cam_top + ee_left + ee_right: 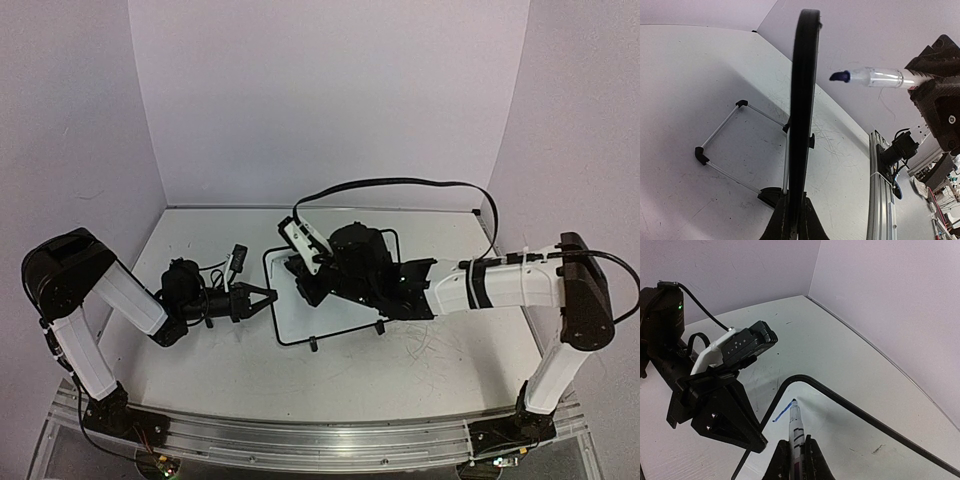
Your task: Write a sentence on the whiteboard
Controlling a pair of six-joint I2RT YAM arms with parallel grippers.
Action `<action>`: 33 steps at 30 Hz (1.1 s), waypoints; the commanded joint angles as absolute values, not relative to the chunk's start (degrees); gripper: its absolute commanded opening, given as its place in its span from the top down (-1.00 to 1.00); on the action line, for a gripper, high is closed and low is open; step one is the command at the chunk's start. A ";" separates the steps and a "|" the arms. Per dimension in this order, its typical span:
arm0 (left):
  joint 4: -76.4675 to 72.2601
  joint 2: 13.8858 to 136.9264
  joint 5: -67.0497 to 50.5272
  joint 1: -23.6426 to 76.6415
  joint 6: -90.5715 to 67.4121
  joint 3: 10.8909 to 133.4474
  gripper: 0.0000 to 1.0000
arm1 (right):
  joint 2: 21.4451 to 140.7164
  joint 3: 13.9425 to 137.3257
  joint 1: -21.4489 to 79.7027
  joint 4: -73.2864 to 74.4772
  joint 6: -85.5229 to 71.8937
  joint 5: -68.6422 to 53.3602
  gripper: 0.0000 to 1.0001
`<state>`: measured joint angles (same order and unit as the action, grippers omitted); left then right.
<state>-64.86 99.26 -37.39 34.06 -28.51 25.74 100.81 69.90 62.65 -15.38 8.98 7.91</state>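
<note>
Whiteboard (pixel 293 312), black-framed, is set mid-table (pixel 200 370), with wire stand (pixel 725 145) projecting from one face. Its left edge is clamped in the closed jaws of left gripper (pixel 266 296). Marker (pixel 796 432) is pinched in the closed jaws of right gripper (pixel 795 457), its tip at the end of one short blue stroke (pixel 782 413). The stroke cannot be read as a letter, and barrel print is too small to read. Much of the board is hidden under the right arm from above.

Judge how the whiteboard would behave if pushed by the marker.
The whiteboard looks thin and light, so probably easy to shove. Propped on a wire stand, it may tip or slide; the left gripper, jaws shut on its edge, should steady it.
</note>
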 commanded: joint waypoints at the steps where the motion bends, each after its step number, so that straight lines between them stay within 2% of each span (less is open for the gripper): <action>1: -62.77 97.99 -36.83 33.66 -29.27 25.32 1.00 | 101.95 72.55 62.39 -16.79 9.04 7.76 1.00; 33: -62.09 97.44 -36.48 33.66 -28.57 24.96 1.00 | 102.93 71.70 61.93 -15.80 7.95 10.02 1.00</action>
